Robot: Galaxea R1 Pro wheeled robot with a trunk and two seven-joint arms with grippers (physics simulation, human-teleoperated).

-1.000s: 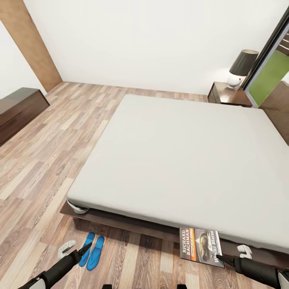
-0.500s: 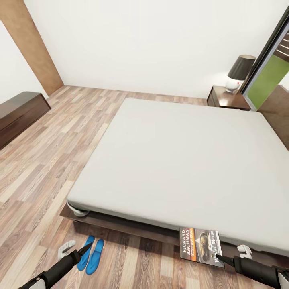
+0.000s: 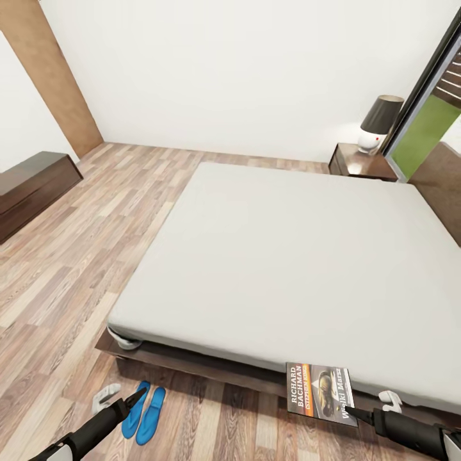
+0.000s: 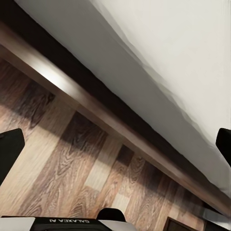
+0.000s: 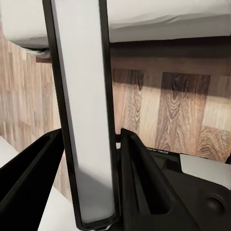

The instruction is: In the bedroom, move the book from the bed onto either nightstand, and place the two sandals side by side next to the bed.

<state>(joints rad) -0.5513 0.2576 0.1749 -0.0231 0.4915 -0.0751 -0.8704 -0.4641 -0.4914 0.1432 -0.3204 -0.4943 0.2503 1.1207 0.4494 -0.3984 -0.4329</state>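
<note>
Dark low cabinet at far left wall. Left gripper low over plank floor, fingers apart, holding nothing. Two blue sandals side by side on floor just beside bed frame. Right gripper clamped on book, cover off mattress edge; text reads "RICHARD BACHMAN". Nightstand far right by headboard, carrying lamp.
</note>
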